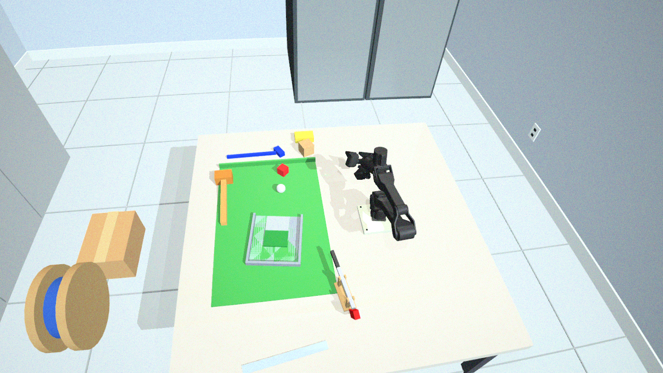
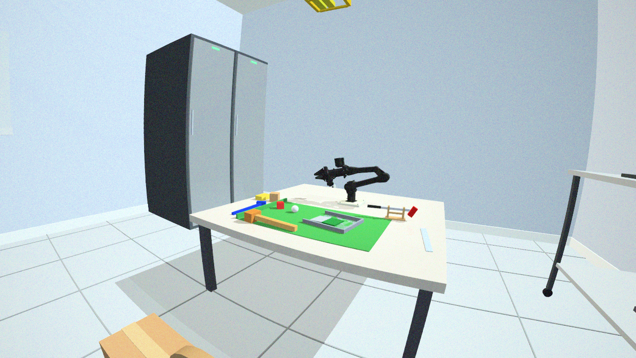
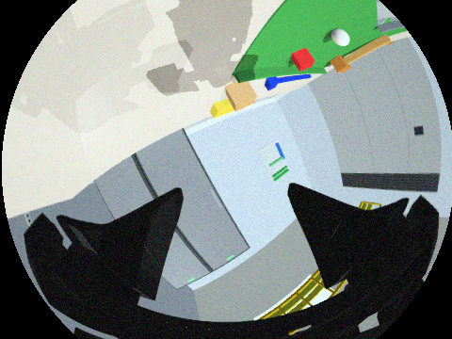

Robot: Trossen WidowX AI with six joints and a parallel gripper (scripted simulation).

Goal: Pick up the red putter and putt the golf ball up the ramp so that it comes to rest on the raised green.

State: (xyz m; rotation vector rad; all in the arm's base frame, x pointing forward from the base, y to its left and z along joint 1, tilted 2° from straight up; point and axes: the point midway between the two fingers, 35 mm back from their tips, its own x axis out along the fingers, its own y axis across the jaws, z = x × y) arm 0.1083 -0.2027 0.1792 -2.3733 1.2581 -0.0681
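Note:
The red putter (image 1: pixel 335 261) (image 2: pixel 377 207) lies on a small wooden stand (image 1: pixel 344 292) (image 2: pixel 395 213) just off the green mat's near right corner; its red head (image 1: pixel 355 314) (image 2: pixel 412 211) points to the table's front. The white golf ball (image 1: pixel 280 187) (image 2: pixel 294 208) (image 3: pixel 341 37) rests on the green mat (image 1: pixel 231 278) (image 2: pixel 356 238) (image 3: pixel 301 13). The grey ramp with the raised green (image 1: pixel 274 239) (image 2: pixel 332 220) stands mid-mat. My gripper (image 1: pixel 347 159) (image 2: pixel 316 174) (image 3: pixel 236 191) is open and empty, high above the table right of the mat's far corner, far from the putter.
A red cube (image 1: pixel 283 169) (image 3: pixel 301 58) sits on the mat beyond the ball. A blue mallet (image 1: pixel 255 153), an orange wooden mallet (image 1: pixel 223 195), a yellow block (image 1: pixel 303 135) and a tan block (image 1: pixel 306 147) lie around the mat's far end. A pale strip (image 1: pixel 285 357) lies at the front edge.

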